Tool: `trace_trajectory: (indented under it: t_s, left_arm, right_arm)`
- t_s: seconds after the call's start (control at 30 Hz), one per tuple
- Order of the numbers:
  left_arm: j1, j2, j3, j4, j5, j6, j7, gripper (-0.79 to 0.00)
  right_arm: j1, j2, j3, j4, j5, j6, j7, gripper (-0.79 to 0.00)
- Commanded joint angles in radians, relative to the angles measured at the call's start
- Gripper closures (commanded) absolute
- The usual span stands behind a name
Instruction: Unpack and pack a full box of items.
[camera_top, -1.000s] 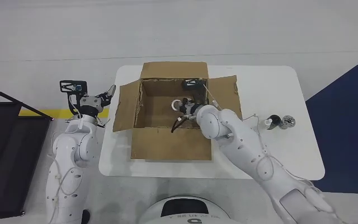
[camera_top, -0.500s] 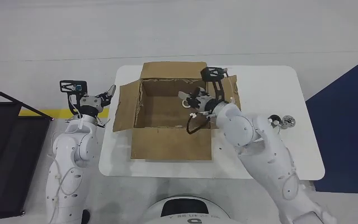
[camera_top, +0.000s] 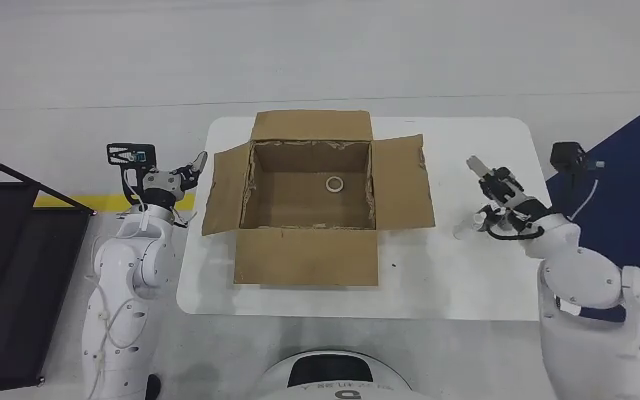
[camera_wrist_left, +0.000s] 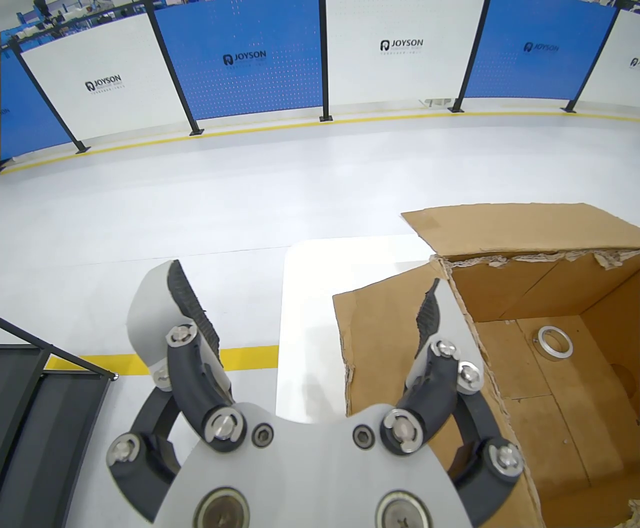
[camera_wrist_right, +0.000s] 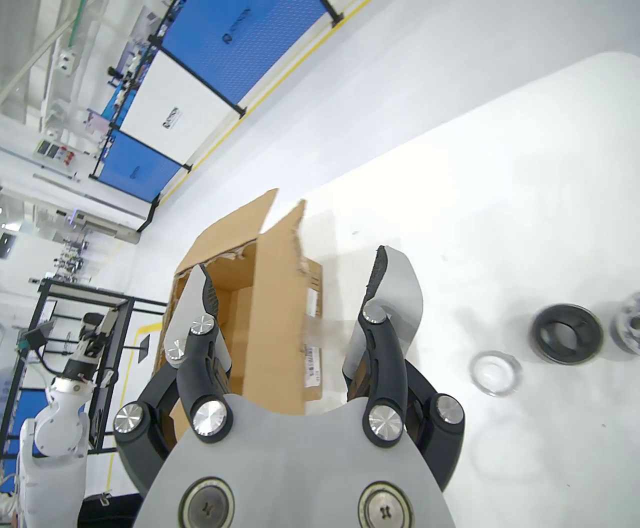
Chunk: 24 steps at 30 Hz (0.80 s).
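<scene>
Hovering over the right part of the white table (camera_wrist_right: 500, 200), the right gripper (camera_wrist_right: 292, 265) has its two fingers spread wide with nothing between them. Their pads (camera_wrist_right: 375, 270) are dark and ribbed, set on smooth pale shells. Near it three small parts lie in a row on the bare tabletop: one clear ring (camera_wrist_right: 495, 374), one thick black ring (camera_wrist_right: 566, 334) just beside it, and one silver part (camera_wrist_right: 627, 330) cut off by the right wrist view's edge. Open table surrounds them, and the cardboard box (camera_top: 310, 215) stands well apart from this gripper.

The left gripper (camera_wrist_left: 302, 277) sits off the table's left edge, likewise spread and holding nothing. One fingertip is just beside the box's left flap (camera_top: 225, 188); whether it touches cannot be told.

The single box stands mid-table, brown corrugated board with torn, ragged fold lines and all four flaps folded outward, leaving the mouth unobstructed from above. On its flat floor, nearer the far wall, lies one metal ring (camera_top: 335, 184), thin and round, apart from every wall.
</scene>
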<state>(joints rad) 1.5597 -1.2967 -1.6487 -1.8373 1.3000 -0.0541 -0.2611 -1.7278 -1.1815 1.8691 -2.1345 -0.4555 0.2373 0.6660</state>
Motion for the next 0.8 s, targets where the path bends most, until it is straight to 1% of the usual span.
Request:
trace_trajectory:
  t_s: [0.0, 0.1, 0.17, 0.23, 0.3, 0.4, 0.43, 0.47, 0.5, 0.57, 0.77]
  left_arm:
    - [0.0, 0.0, 0.0, 0.0, 0.0, 0.0, 0.0, -0.785]
    - [0.0, 0.0, 0.0, 0.0, 0.0, 0.0, 0.0, -0.785]
    - [0.0, 0.0, 0.0, 0.0, 0.0, 0.0, 0.0, -0.785]
    - [0.0, 0.0, 0.0, 0.0, 0.0, 0.0, 0.0, -0.785]
    - [0.0, 0.0, 0.0, 0.0, 0.0, 0.0, 0.0, -0.785]
    - [0.0, 0.0, 0.0, 0.0, 0.0, 0.0, 0.0, -0.785]
    - [0.0, 0.0, 0.0, 0.0, 0.0, 0.0, 0.0, -0.785]
    - [0.0, 0.0, 0.0, 0.0, 0.0, 0.0, 0.0, -0.785]
    - [0.0, 0.0, 0.0, 0.0, 0.0, 0.0, 0.0, -0.785]
    - [0.0, 0.0, 0.0, 0.0, 0.0, 0.0, 0.0, -0.785]
    - [0.0, 0.0, 0.0, 0.0, 0.0, 0.0, 0.0, -0.785]
  right_arm:
    - [-0.019, 0.002, 0.035, 0.03, 0.002, -0.002, 0.006, -0.625]
    - [-0.039, 0.006, 0.061, 0.063, -0.033, 0.005, 0.022, -0.631]
    - [-0.046, 0.009, 0.067, 0.075, -0.066, 0.004, 0.043, -0.588]
    - [-0.055, 0.013, 0.063, 0.076, -0.111, -0.004, 0.076, -0.566]
    - [-0.06, 0.018, 0.054, 0.072, -0.169, -0.008, 0.106, -0.566]
    - [-0.063, 0.025, 0.038, 0.069, -0.243, -0.026, 0.153, -0.511]
    - [-0.062, 0.027, 0.03, 0.068, -0.271, -0.032, 0.17, -0.508]
    - [-0.061, 0.029, 0.02, 0.068, -0.293, -0.037, 0.189, -0.486]
    - [-0.058, 0.031, 0.012, 0.069, -0.314, -0.042, 0.207, -0.4]
    - [-0.049, 0.033, -0.003, 0.076, -0.352, -0.039, 0.224, -0.351]
    - [-0.021, 0.036, -0.041, 0.1, -0.415, -0.01, 0.229, -0.336]
